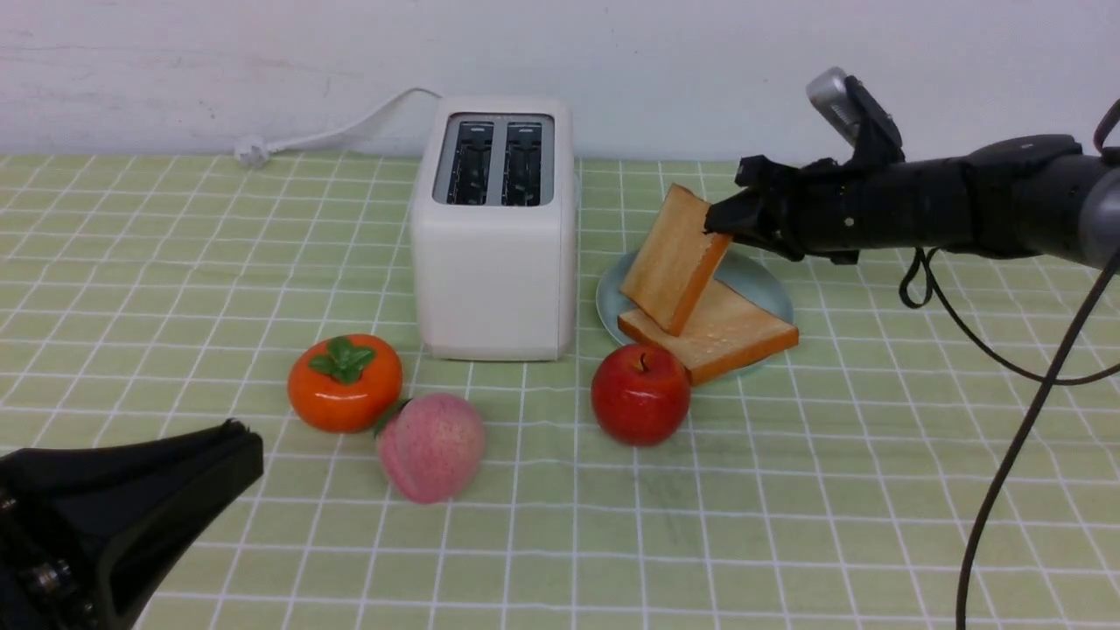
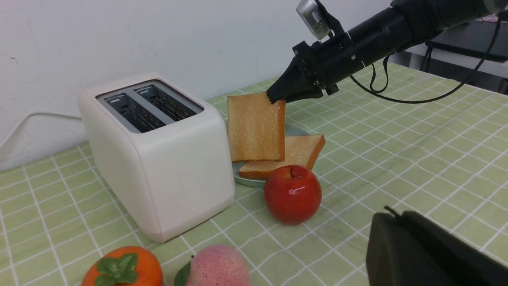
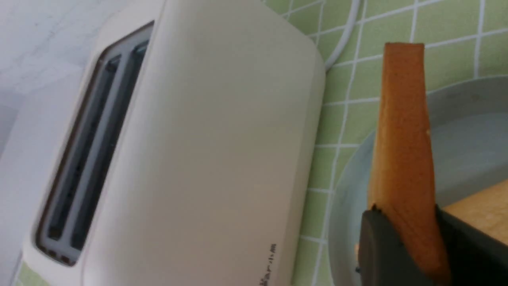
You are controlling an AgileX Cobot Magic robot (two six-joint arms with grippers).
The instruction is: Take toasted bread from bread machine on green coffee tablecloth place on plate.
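The white bread machine (image 1: 495,232) stands on the green coffee tablecloth (image 1: 787,490) with both slots empty. One toasted bread slice (image 1: 731,331) lies flat on the pale blue-green plate (image 1: 759,273) to the toaster's right. My right gripper (image 1: 719,219) is opening around the upper corner of the second slice (image 1: 672,258), which is tilted with its lower edge on the flat slice. The tilted slice shows edge-on in the right wrist view (image 3: 403,159). My left gripper (image 1: 236,437) is shut and empty at the near left, well above the cloth; it also shows in the left wrist view (image 2: 391,216).
A red apple (image 1: 640,394) sits just in front of the plate. An orange persimmon (image 1: 345,382) and a pink peach (image 1: 431,446) lie in front of the toaster. The white power cord (image 1: 332,131) runs along the back wall.
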